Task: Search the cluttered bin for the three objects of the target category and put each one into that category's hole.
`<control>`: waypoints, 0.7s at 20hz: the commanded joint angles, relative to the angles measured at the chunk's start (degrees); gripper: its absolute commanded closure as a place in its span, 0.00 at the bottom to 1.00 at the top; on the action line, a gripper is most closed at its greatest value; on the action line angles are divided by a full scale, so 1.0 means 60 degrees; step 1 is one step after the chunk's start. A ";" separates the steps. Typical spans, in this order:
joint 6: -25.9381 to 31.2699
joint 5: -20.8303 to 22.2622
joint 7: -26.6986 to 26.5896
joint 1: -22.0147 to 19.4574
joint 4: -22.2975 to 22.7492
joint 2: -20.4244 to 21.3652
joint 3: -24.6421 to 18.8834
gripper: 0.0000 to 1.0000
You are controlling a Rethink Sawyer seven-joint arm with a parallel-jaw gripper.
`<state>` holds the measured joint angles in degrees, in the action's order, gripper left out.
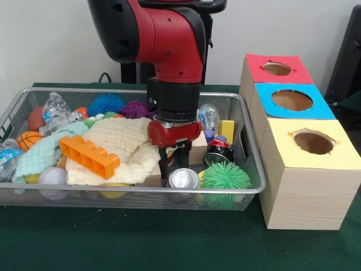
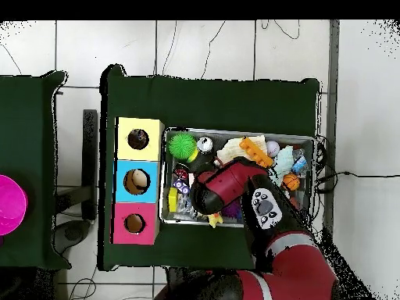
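A wire bin (image 1: 135, 90) holds mixed clutter. My gripper (image 1: 174, 162) hangs point down in the bin's right half, open, its black fingers (image 1: 164, 161) just behind and above an upright silver can (image 1: 184, 178) at the front wall. Nothing is held. A dark red-and-black can (image 1: 219, 151) stands to the right, with a green spiky ball (image 1: 225, 176) in front of it. Three wooden boxes beside the bin have a red hole (image 1: 276, 68), a blue hole (image 1: 292, 100) and a yellow hole (image 1: 313, 141). In the overhead view the arm (image 2: 230, 186) only partly hides the gripper.
An orange toy brick (image 1: 89, 156) lies on a cream cloth (image 1: 121, 141). Blue (image 1: 105, 104) and purple (image 1: 135, 109) spiky balls, a plastic bottle (image 1: 55, 107), a small basketball (image 1: 28, 139), a baseball (image 1: 52, 176), a yellow block (image 1: 227, 130) and a wood block (image 1: 198, 151) fill the bin.
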<state>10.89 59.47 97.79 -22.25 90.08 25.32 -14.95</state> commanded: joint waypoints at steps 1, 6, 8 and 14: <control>0.0482 0.0134 -0.0868 -0.1173 0.0009 -0.0462 -0.0549 0.00; 0.1210 -0.0032 -0.1885 -0.2339 0.0092 -0.0943 -0.1115 0.00; 0.1240 0.0067 -0.1880 -0.2642 0.0144 -0.1258 -0.1106 0.00; 0.0995 0.0448 -0.1333 -0.3067 0.0407 -0.1409 -0.0642 0.00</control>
<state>10.60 57.14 97.79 -35.15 92.47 23.29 -23.81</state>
